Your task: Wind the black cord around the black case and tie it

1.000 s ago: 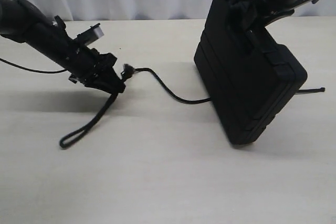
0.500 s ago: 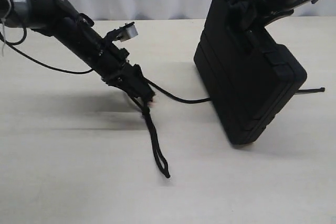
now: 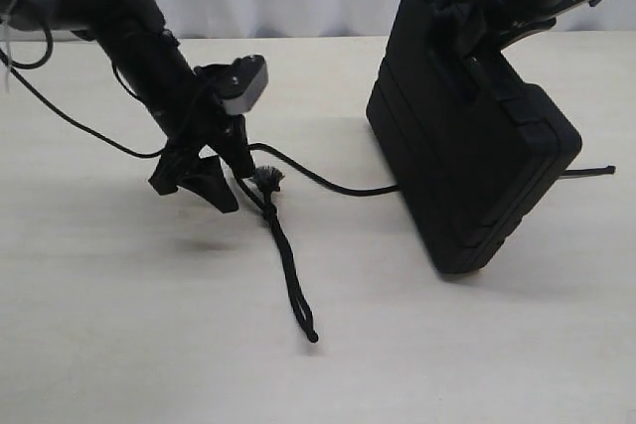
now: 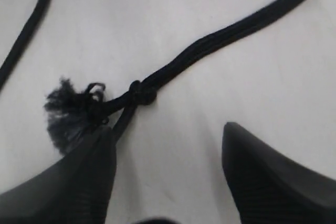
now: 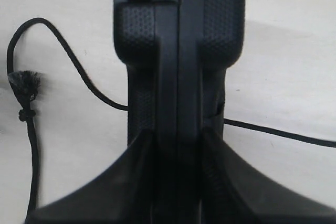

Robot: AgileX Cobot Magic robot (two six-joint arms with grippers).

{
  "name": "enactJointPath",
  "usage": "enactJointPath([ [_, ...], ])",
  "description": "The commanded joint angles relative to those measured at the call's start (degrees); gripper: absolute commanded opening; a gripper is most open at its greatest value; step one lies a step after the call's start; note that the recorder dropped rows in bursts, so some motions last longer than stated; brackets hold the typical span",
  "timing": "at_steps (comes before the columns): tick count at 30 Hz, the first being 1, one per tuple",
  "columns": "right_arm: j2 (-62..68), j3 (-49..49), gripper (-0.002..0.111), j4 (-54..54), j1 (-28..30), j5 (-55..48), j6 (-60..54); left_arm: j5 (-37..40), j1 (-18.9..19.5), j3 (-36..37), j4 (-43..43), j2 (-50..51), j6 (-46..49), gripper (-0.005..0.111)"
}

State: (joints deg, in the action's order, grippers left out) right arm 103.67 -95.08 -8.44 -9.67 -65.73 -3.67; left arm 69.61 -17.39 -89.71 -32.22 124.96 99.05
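1. The black case [image 3: 467, 156] stood tilted on edge at the right of the table [image 3: 119, 345], its matte shell moulded in ribbed panels
2. The right gripper [image 5: 176, 136] clamped its upper end, one finger on each face
3. The black cord [image 3: 288, 265], thin and braided, ran from under the case to a small knot with a frayed tuft, then lay doubled on the table
4. The left gripper [image 4: 168, 129] hung over the knot, jaws wide, holding nothing

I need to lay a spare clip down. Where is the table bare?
Bare: the table strip nearest the camera, before the black cord loop and the black case; also the far strip between the left arm and the case. Crowded: the middle, where the cord runs from beside the open left tool to the case.
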Motion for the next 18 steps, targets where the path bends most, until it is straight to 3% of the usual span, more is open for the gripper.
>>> enactJointPath([
  [1, -0.5, -0.2, 0.004, 0.3, 0.2, -1.8, -1.0, -7.5, -5.1, 0.3, 8.5, -0.6, 7.1, 0.055],
  [9, -0.5, -0.2, 0.004, 0.3, 0.2, -2.0, -1.0, -12.7, -11.1, 0.3, 11.2, 0.2, 7.6, 0.055],
  [14, -0.5, -0.2, 0.004, 0.3, 0.2, -2.5, -1.0, -12.1, -12.0, 0.3, 21.8, 3.0, 7.2, 0.055],
  [18, -0.5, -0.2, 0.004, 0.3, 0.2, -2.4, -1.2, -15.3, -12.0, 0.3, 21.9, 4.7, 4.5, 0.052],
])
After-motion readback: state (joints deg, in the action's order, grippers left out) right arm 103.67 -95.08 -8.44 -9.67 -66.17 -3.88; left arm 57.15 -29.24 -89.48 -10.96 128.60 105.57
